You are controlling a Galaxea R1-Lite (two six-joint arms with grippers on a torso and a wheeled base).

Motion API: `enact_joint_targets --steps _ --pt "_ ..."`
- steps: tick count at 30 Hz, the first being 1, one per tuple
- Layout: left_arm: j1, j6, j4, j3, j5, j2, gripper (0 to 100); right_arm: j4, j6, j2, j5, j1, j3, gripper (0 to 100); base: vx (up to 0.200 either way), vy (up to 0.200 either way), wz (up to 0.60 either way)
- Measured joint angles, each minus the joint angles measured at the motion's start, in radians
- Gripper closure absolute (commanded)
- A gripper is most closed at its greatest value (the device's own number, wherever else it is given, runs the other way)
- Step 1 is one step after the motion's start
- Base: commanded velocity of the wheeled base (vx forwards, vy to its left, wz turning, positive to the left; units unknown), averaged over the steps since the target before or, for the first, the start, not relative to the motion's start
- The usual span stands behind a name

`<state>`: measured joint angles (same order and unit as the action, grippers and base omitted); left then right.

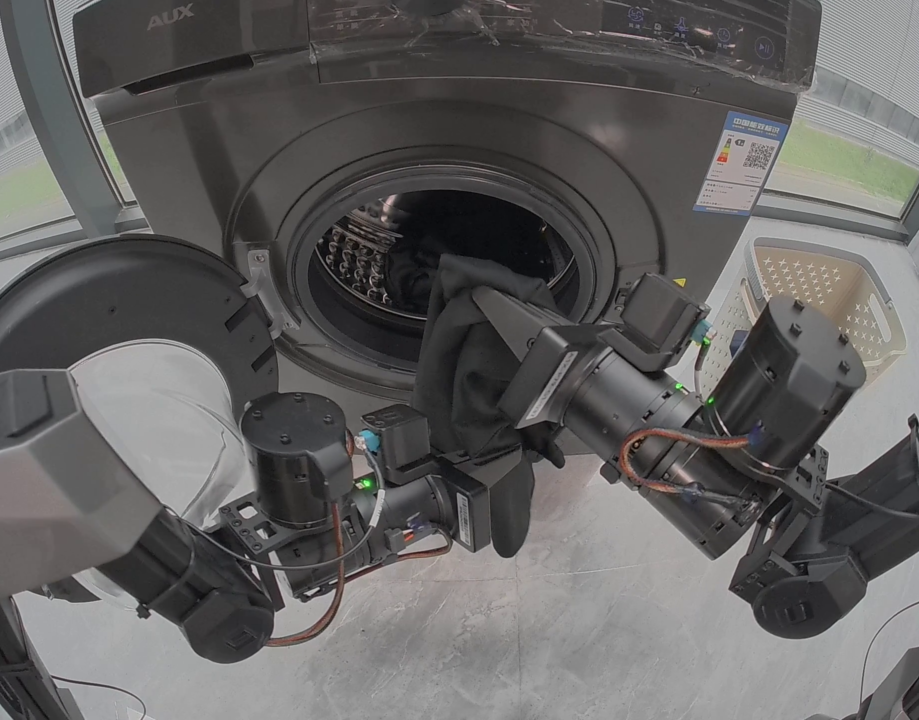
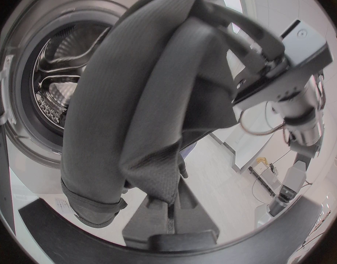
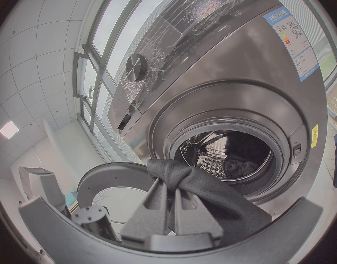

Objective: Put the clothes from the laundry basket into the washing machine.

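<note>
At the far left, the round door (image 1: 110, 302) of the washing machine (image 1: 580, 142) is seen swung fully open, its glass bowl facing the robot. Just right of it and low, the left gripper (image 2: 171, 206) is held in front of the machine, below the opening; its fingers are pressed together on the lower edge of a dark garment (image 1: 460, 372). The garment is hung between the two arms, draped in front of the lower rim of the drum (image 1: 380, 252), with its top edge at the mouth of the opening and not yet inside. A second dark piece of clothing (image 3: 236, 164) is seen lying inside the drum. Higher and to the right, the right gripper (image 3: 171, 193) is just starting to open on the garment's upper fold, close to the opening. At the far right, the pale laundry basket (image 1: 830, 292) is stood on the floor (image 1: 600, 632) just beside the machine.
</note>
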<state>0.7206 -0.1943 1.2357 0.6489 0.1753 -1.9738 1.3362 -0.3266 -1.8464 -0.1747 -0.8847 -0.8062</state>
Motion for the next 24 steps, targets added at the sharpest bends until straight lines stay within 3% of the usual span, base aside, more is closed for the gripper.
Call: enact_joint_targets --steps 2,3,11,24 --pt "0.011 0.000 -0.020 -0.007 0.002 0.041 100 -0.002 0.000 -0.001 0.000 0.000 0.000 100 0.000 0.000 0.00" --pt "0.016 -0.001 -0.028 -0.010 0.004 0.059 100 -0.002 0.000 -0.002 0.000 0.000 0.001 0 0.000 0.000 0.00" --pt "0.049 -0.006 -0.060 -0.040 0.007 0.186 100 0.007 -0.004 -0.007 0.011 -0.020 0.034 0 0.000 0.000 0.00" --pt "0.040 -0.009 -0.051 -0.032 0.006 0.219 100 -0.003 -0.011 0.052 0.015 -0.003 0.088 0 0.000 0.000 0.00"
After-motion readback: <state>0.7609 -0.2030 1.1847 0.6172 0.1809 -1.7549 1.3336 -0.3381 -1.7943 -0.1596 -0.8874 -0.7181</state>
